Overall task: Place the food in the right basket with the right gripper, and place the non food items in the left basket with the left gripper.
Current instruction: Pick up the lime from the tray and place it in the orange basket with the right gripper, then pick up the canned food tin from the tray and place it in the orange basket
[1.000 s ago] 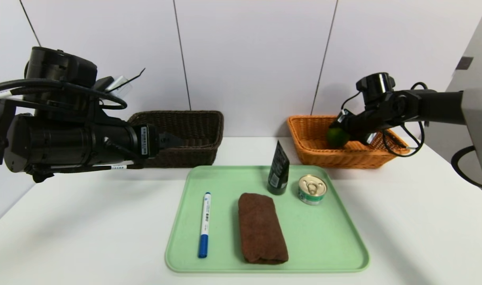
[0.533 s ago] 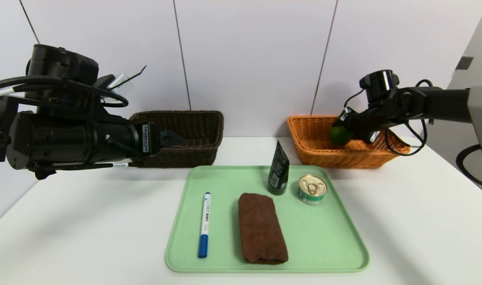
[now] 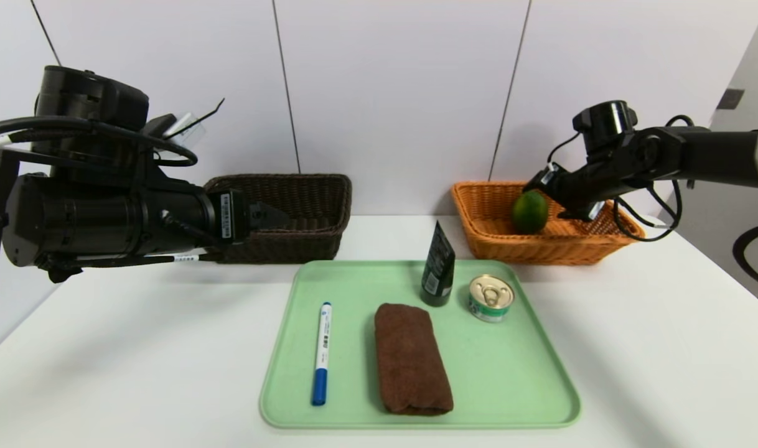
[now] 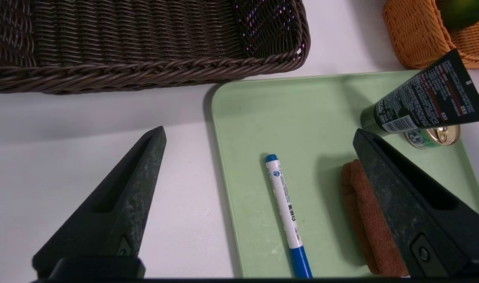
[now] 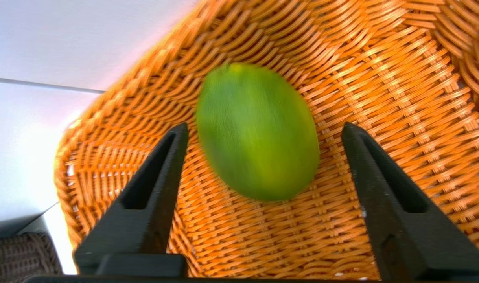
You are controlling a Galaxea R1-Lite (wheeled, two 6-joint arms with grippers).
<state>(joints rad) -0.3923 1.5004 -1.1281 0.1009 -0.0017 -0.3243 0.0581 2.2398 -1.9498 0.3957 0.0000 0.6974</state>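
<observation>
The green lime lies loose inside the orange right basket, seen blurred just beyond my right gripper's tips. My right gripper hangs open over that basket, touching nothing. The tin can, dark tube, brown towel and white marker rest on the green tray. My left gripper hovers open and empty in front of the dark left basket, above the tray's corner, with the marker below it.
Both baskets stand at the back of the white table, against the wall. The dark basket shows nothing inside. The tray sits between them, nearer the front edge, with bare table on either side.
My right gripper has opened and let go of the lime, which has dropped into the orange basket. The right arm has lifted slightly. The left arm has barely moved.
</observation>
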